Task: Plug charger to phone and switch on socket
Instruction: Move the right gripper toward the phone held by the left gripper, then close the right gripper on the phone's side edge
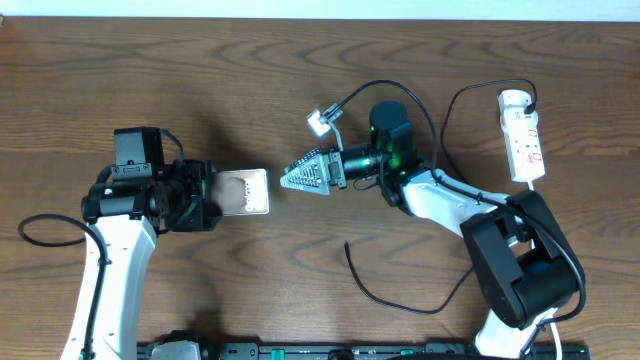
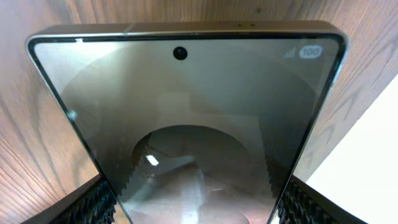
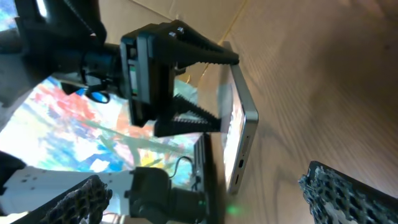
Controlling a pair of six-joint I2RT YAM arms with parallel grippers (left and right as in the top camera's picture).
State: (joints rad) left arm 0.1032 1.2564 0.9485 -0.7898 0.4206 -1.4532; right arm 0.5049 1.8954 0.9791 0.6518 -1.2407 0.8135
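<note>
Well, my left claw is clamped across the phone, one toothed finger on each long edge near the lower end, so the jaws stand about as wide as the phone. The wrist view looks straight up the screen: punch-hole lens near the far short edge, wood grain beyond it. That free short edge points toward my right claw. The phone hangs well above the table.

My right claw is spread as wide as it goes and holds nothing. It faces the phone's free end with only a narrow strip of bare wood between them. From its camera the phone shows edge-on, a small dark slot in the metal rim, and both of my own finger pads sit well out to either side of it.

The charger lies loose on the table behind and below my right claw, toward the near edge. Its plug tip rests on bare wood, apart from both claws and from the phone. The cable curves on toward my right arm's base.

The socket lies along the far right side, well apart from the phone, with open wood around its left edge.
</note>
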